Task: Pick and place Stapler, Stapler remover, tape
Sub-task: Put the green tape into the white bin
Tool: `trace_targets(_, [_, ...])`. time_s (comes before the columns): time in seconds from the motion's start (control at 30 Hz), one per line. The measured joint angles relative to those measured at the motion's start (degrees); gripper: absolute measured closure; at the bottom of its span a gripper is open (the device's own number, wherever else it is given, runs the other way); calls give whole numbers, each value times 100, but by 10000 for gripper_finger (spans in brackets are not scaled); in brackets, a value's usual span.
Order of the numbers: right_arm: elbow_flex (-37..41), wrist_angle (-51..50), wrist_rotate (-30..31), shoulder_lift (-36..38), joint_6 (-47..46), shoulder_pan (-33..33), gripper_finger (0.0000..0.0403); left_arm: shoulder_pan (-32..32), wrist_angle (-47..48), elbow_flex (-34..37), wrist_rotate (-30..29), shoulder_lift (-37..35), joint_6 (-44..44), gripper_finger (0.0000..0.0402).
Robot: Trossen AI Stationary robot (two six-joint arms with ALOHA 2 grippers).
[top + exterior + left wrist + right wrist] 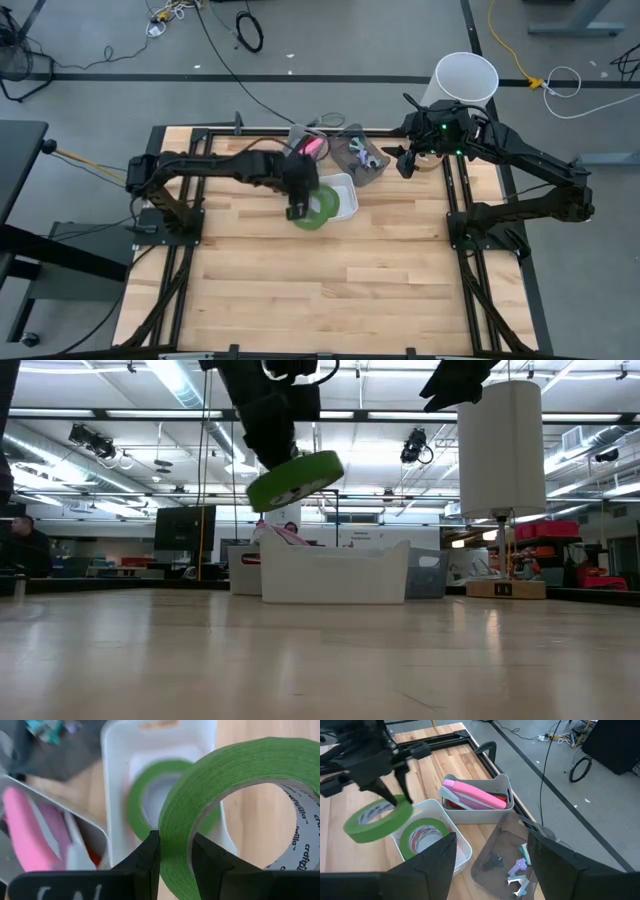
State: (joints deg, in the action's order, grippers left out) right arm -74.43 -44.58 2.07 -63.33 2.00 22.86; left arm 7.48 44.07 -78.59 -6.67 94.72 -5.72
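Observation:
My left gripper (pixel 297 207) is shut on a green roll of tape (pixel 311 213), held in the air just to the near left of a white bin (pixel 343 196). A second green roll (pixel 422 836) lies flat inside that bin. A pink stapler (pixel 472 795) lies in a grey bin behind it. Several small stapler removers (pixel 516 870) lie in a dark see-through bin. My right gripper (pixel 404 160) stands open in the air to the right of the bins, with nothing between its fingers. My left gripper pinches the wall of the green ring (pixel 175 852) between its two fingers, one finger (pixel 210 862) in the open centre and the other (pixel 149 852) outside. The fingers slant down from the table's left. The roll (pixel 295 478) hangs tilted, clear of table and bin.
A tall white cylinder (pixel 466 78) stands at the far right corner, behind my right arm. The three bins cluster at the middle of the far side. The near half of the wooden table (pixel 330 290) is bare.

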Motion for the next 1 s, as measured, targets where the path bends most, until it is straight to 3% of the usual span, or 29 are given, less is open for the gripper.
trace_targets(0.27, [0, 0, 0, 0, 2, 1, 158, 404, -824, -2, 175, 64, 11, 310])
trace_targets(0.8, [-1, 0, 0, 0, 7, 1, 158, 814, -892, 2, -118, 688, 11, 310])
trace_targets(1.0, [-1, 0, 2, 0, 28, 1, 158, 897, -880, 0, 472, 688, 50, 310])
